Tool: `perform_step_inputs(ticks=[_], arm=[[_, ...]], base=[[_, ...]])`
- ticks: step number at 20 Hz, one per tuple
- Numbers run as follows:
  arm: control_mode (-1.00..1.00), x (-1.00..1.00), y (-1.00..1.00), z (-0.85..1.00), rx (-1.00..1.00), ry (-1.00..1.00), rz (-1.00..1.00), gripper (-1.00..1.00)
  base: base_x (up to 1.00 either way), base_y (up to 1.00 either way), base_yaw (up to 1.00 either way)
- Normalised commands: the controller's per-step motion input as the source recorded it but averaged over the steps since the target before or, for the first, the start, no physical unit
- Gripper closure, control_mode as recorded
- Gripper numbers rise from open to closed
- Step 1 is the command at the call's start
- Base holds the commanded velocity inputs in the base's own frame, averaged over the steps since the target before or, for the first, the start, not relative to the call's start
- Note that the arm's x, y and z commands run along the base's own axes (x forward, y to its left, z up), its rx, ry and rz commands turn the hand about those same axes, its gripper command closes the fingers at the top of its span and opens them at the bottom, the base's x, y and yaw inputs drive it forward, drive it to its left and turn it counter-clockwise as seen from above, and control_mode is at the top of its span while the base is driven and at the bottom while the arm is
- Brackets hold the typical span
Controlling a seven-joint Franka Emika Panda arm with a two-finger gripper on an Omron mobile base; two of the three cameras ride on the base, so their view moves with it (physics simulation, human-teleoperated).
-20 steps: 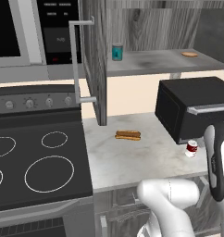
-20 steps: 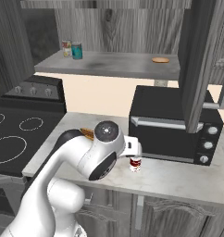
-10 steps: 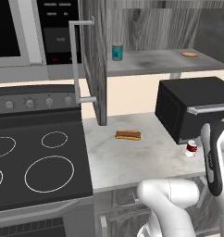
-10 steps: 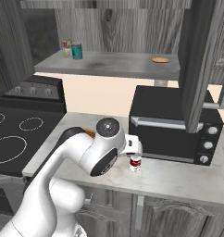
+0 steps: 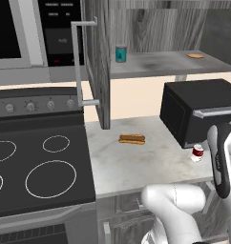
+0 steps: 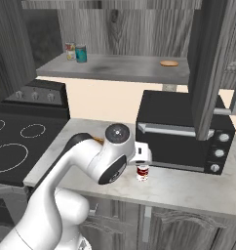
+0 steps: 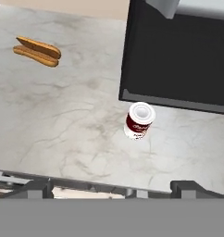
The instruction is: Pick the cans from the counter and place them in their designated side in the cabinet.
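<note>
Arm pose: the white arm rises from the base, bends at a big elbow joint in front of the counter edge, and carries its hand above the front of the counter point(image 7: 63, 120), camera looking down on it.
Claw: the claw point(image 7: 113, 187) is spread wide, its two dark fingertips point(image 7: 37, 187) far apart at the bottom of the hand view; it holds nothing and touches nothing.
Red can: the red can point(image 7: 139, 120) with a white band and silver top stands upright on the counter, just in front of the black oven point(image 7: 178, 55), between the fingertips' line and the oven, apart from the claw. In the right base view the red can point(image 6: 143, 172) shows just beside the white hand, at the oven point(image 6: 181, 132) front.
Oven: black, boxy, with a silver bar handle, sitting on the counter point(image 5: 136, 162) to the right of the hot dog.
Hot dog: the hot dog point(image 7: 37, 51) in a bun lies flat on the counter, well apart from the oven, toward the stovetop side.
Teal can: the teal can point(image 5: 120, 53) stands upright on the cabinet shelf point(image 5: 155, 64), above the oven and off to its left, near the open cabinet door point(image 5: 96, 62).
Second shelf can: in the right base view another small can point(image 6: 70, 51) stands touching or just beside the teal can point(image 6: 81, 52); I cannot tell which.
Shelf right end: a small flat tan item point(image 6: 168, 63) lies above the oven.
Stovetop: the black stovetop point(image 5: 36, 167) with white rings lies left of the oven, past the hot dog point(image 5: 131, 139).
</note>
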Motion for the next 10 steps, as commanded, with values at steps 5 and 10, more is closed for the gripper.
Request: perform_step_inputs(ticks=[5,10], arm=[[-1.00,0.12,-0.01,-0.13,0.00,0.00,0.00,-1.00],[-1.00,0.10,-0.04,-0.10,0.00,0.00,0.00,-1.00]], base=[[0.00,0.00,0.00],[0.00,0.00,0.00]])
